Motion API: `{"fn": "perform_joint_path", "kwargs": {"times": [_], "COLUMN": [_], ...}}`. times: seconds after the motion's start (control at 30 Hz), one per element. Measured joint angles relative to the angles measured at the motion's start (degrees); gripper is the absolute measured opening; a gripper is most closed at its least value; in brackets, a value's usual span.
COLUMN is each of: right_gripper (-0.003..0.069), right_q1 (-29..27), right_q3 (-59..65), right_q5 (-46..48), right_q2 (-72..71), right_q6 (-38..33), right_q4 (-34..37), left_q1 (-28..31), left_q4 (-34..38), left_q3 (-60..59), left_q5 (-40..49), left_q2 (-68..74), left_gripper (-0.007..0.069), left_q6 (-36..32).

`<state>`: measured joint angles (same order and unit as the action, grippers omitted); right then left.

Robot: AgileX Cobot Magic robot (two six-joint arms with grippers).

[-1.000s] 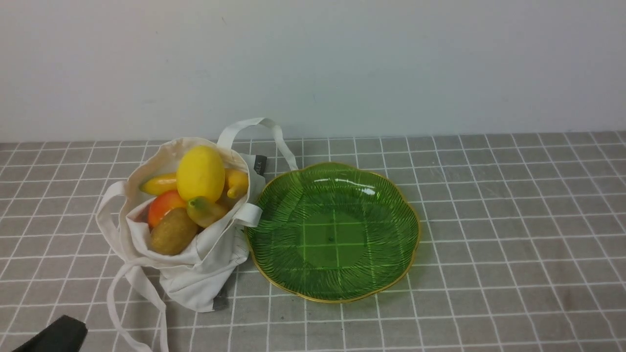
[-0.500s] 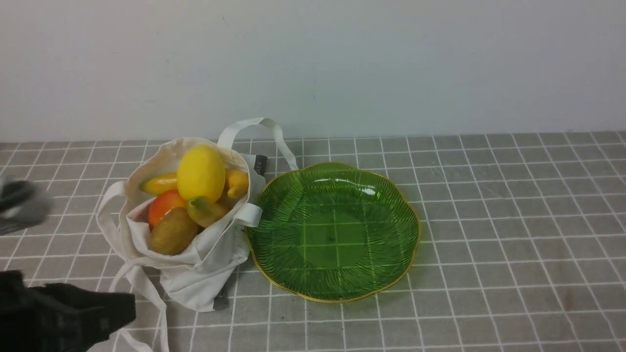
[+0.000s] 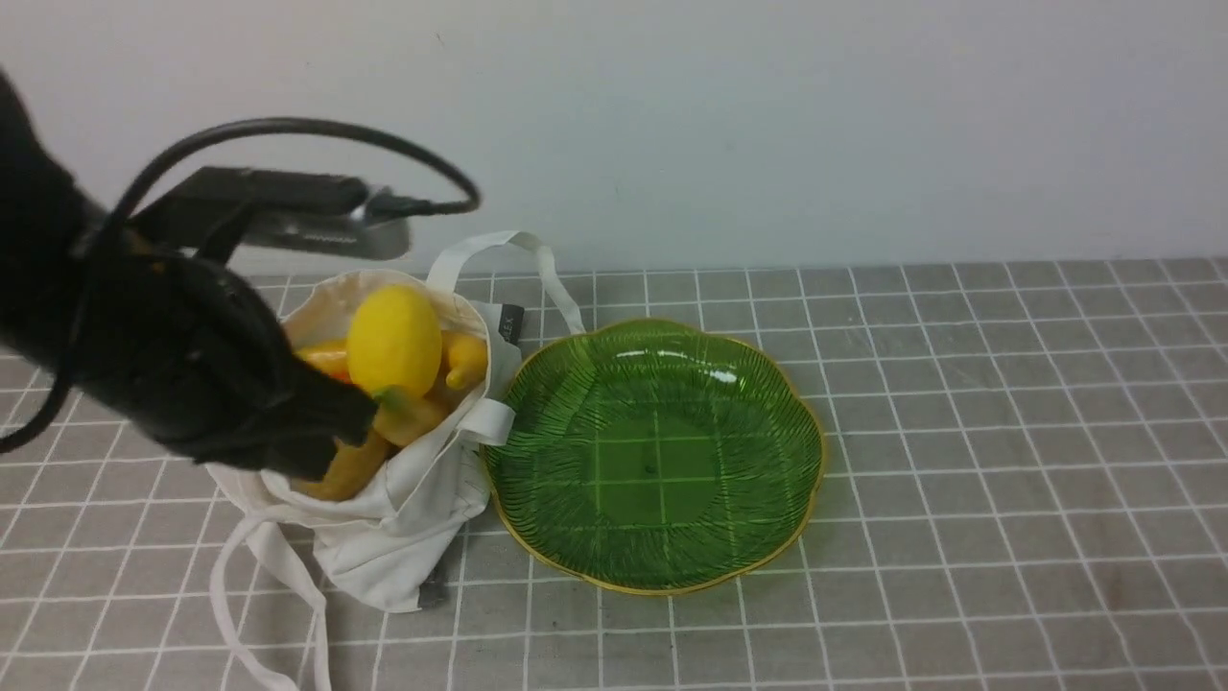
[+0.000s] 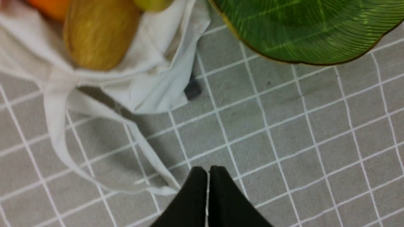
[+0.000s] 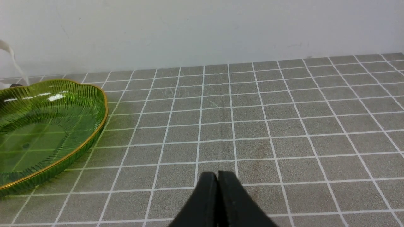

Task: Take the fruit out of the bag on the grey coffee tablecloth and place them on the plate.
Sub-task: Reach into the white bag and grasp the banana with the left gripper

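Nearest me, both my claws are pinched narrow with nothing in them. My right claw (image 5: 217,175) sits low over the checked cloth (image 3: 959,432) that covers the bench, to the right of the plate. My left claw (image 4: 207,171) points down at the cloth on the near side of the bag, with the bag's long strap (image 4: 56,126) looping just beside its tips.

A second ago only a dark corner of my left arm (image 3: 182,374) showed at the near left edge. It has since swung up and in, and now its bulk stands over the left half of the bag (image 3: 403,518). From the front it hides the red-orange fruit (image 4: 50,6) and most of the kiwi (image 3: 350,468).

The bag, the fruit and the plate lie where they did. The lemon (image 3: 394,338) rides on top of the pile with a banana (image 3: 465,357) just behind it. The green plate (image 3: 662,585) touches the bag's right side.

Farther back, my arm's cable (image 3: 288,125) arcs against the pale wall (image 3: 767,125).
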<state>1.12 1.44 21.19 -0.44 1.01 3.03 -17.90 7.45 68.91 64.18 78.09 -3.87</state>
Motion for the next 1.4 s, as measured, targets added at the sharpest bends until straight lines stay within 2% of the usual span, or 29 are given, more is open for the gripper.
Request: {"fn": "perform_joint_path", "kwargs": {"times": [0.13, 0.27, 0.43, 0.63, 0.83, 1.03, 1.13, 1.27, 1.4], "right_gripper": [-0.0014, -0.0014, -0.0014, -0.0014, -0.0014, -0.0014, -0.0014, -0.0014, -0.0014], "right_q1": [0.0, 0.0, 0.0, 0.0, 0.0, 0.0, 0.0, 0.0, 0.0], "right_q3": [0.0, 0.0, 0.0, 0.0, 0.0, 0.0, 0.0, 0.0, 0.0], "right_q5": [0.0, 0.0, 0.0, 0.0, 0.0, 0.0, 0.0, 0.0, 0.0], "right_q2": [0.0, 0.0, 0.0, 0.0, 0.0, 0.0, 0.0, 0.0, 0.0], "right_q6": [0.0, 0.0, 0.0, 0.0, 0.0, 0.0, 0.0, 0.0, 0.0], "right_q4": [0.0, 0.0, 0.0, 0.0, 0.0, 0.0, 0.0, 0.0, 0.0], "left_q1": [-5.4, -7.1, -7.3, -7.4, -7.4, -7.4, -7.4, -7.4, -7.4], "left_q4": [-7.1, -13.0, -18.3, -22.2, -24.6, -24.9, -25.8, -28.0, -29.2], "left_q3": [3.6, 4.0, 4.1, 4.1, 4.1, 4.1, 4.2, 4.2, 4.4], "left_q5": [-0.4, -2.0, -5.0, -10.2, -12.0, -12.8, -13.3, -13.4, -12.5], "left_q2": [2.1, 4.3, 8.3, 14.0, 17.4, 20.7, 22.5, 23.6, 22.3], "left_gripper": [-0.0002, 0.0036, 0.0139, 0.0359, 0.047, 0.0474, 0.0429, 0.0289, 0.029], "left_q6": [6.9, 12.7, 18.2, 21.9, 22.3, 22.3, 23.0, 26.0, 27.0]}}
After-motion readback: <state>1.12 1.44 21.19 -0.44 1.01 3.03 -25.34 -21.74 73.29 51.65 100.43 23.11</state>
